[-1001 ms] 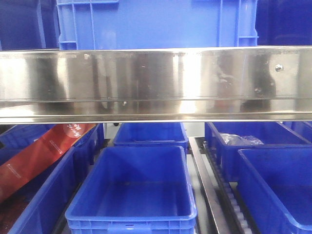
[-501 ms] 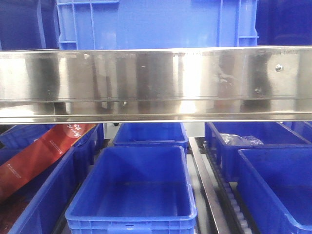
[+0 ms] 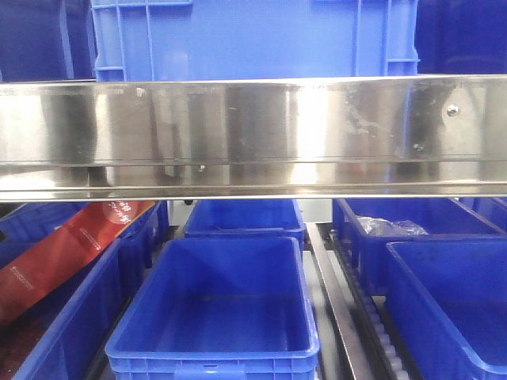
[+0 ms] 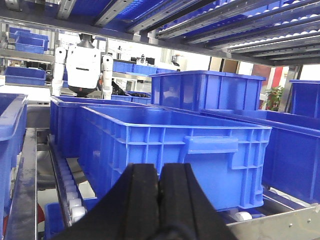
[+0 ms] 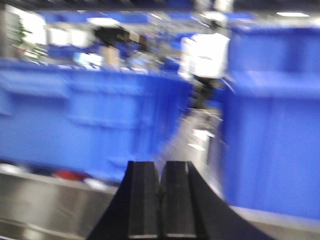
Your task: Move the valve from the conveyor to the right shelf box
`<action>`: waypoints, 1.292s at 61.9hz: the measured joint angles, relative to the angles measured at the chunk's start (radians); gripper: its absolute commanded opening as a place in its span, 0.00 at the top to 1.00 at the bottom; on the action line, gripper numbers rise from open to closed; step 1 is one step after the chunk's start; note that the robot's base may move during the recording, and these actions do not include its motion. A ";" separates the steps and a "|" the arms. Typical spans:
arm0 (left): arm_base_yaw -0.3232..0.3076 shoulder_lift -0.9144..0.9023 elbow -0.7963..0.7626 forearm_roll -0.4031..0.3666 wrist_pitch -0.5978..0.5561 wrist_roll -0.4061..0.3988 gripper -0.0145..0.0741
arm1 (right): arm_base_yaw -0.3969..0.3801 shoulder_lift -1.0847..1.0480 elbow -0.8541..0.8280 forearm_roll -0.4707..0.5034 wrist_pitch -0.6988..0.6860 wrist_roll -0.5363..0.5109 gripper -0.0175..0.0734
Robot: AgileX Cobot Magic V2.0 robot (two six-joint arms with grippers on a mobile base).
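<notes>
The valve and the conveyor are out of view in every frame. In the front view, blue shelf boxes sit on a roller rack: an empty one in the middle [image 3: 214, 348] and another at the right [image 3: 432, 297]. Neither gripper appears in that view. The left wrist view has my left gripper [image 4: 159, 172] shut with nothing between its black fingers, facing the end wall of a blue box [image 4: 200, 150]. My right gripper [image 5: 160, 170] is likewise shut and empty in a blurred view, pointing at the gap between two blue boxes.
A wide steel shelf rail [image 3: 253, 131] crosses the front view, with a blue crate [image 3: 253, 36] above it. A red carton [image 3: 63, 253] leans in the left box. A clear bag [image 3: 388, 227] lies in the far right box. A white humanoid robot [image 4: 83, 62] stands beyond the rack.
Only the reflections on the steel rail shift slightly. The boxes stay where they were.
</notes>
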 measured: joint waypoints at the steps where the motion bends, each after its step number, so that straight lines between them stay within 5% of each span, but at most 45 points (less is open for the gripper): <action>1: 0.000 0.000 0.000 0.000 0.000 0.000 0.96 | -0.012 -0.007 0.012 0.000 -0.003 0.000 0.99; 16: 0.000 0.000 0.000 0.000 0.000 0.000 0.96 | -0.135 -0.097 0.197 0.004 -0.088 0.000 0.99; 80: 0.000 0.000 0.000 0.000 -0.002 0.000 0.96 | -0.136 -0.103 0.203 0.005 -0.118 0.000 0.99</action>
